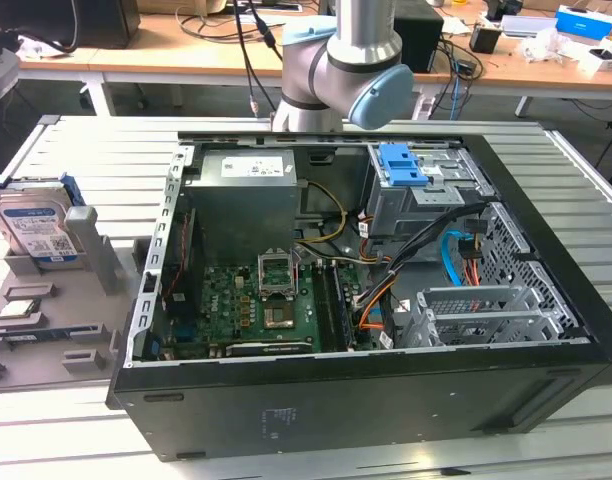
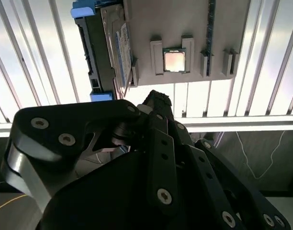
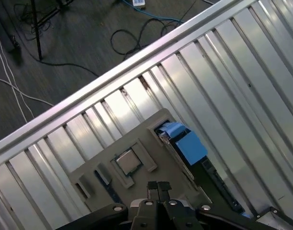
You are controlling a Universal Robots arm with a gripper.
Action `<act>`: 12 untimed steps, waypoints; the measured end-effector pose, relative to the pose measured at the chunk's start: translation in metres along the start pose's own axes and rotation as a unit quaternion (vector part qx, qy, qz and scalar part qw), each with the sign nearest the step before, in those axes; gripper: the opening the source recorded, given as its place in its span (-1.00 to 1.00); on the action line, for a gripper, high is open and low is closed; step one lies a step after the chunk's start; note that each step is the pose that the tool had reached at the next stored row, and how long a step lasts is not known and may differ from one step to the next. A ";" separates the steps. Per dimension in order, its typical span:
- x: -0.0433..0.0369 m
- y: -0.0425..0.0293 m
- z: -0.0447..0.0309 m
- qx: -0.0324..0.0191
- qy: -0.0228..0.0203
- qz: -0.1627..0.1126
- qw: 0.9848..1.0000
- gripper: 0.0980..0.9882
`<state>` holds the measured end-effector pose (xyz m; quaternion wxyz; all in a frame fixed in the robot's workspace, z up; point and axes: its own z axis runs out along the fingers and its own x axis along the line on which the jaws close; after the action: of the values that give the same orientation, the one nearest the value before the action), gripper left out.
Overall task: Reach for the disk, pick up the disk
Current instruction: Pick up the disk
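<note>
One slatted metal table carries an open computer case and, at the exterior view's left, a grey holder tray in which the disk stands on edge, tilted, with its lower part hidden behind a tray post. Behind the case, the arm is cut off by the picture's upper edge. In both wrist views the gripper hangs over the tray with its fingertips together and empty, clear of the disk, which is seen edge-on, and near the small square chip.
</note>
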<state>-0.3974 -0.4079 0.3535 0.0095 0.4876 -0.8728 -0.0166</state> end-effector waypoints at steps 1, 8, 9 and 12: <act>0.0000 0.0000 0.0000 0.000 0.000 -0.006 1.000 -0.98; 0.0000 0.0000 0.0000 0.000 0.003 -0.088 0.996 -0.98; 0.0000 0.0000 0.0000 0.000 0.004 -0.093 0.996 -0.98; 0.0000 0.0000 0.0000 0.000 0.004 -0.111 0.994 -0.98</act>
<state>-0.3973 -0.4079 0.3535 0.0113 0.5815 -0.8133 -0.0154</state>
